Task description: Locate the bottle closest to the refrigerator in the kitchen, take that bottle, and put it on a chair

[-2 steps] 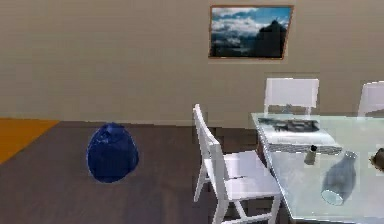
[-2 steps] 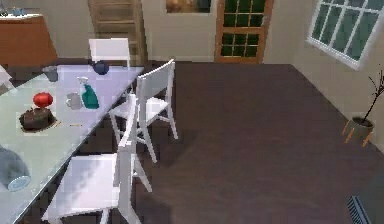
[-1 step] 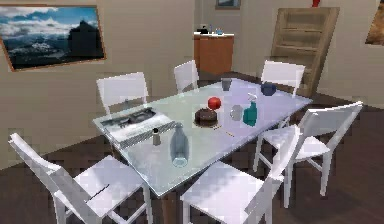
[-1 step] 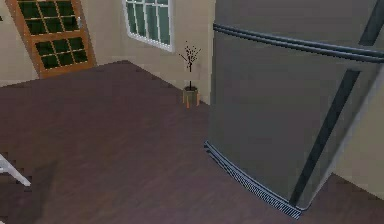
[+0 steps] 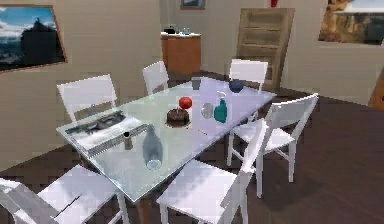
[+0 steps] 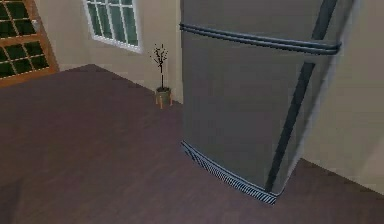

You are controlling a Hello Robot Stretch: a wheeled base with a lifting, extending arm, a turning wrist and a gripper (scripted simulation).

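Closest in the forward view stands a white chair (image 5: pixel 205 190) at 6 o'clock, tucked against the near edge of a glass surface (image 5: pixel 190 145), with a second chair (image 5: pixel 40 200) at 7 o'clock. More white seats ring it: a right chair (image 5: pixel 290 120) at 3 o'clock, a left chair (image 5: pixel 88 95) at 10 o'clock, a far chair (image 5: pixel 155 75) at 11 and a back chair (image 5: pixel 248 72) at 1.

A clear bottle (image 5: pixel 152 148) stands upright at 7 o'clock from the surface's middle, a small dark shaker (image 5: pixel 128 138) just at its 10 o'clock and a paper (image 5: pixel 105 125) beyond that. Near the middle sits a dark dish (image 5: pixel 178 116), a red thing (image 5: pixel 185 102) at its 12 o'clock and a teal vessel (image 5: pixel 220 112) at its 3 o'clock. A dark blue bowl (image 5: pixel 236 87) stands toward the far end.

Behind, a wooden cabinet (image 5: pixel 181 52) is at 12 o'clock, with a painting (image 5: pixel 28 38) on the wall at 10 o'clock.

The arm side view has a grey fridge (image 6: pixel 250 90) at 3 o'clock and a potted plant (image 6: pixel 161 80) near its 9 o'clock side, under a window (image 6: pixel 112 20). How the fingers stand cannot be told.
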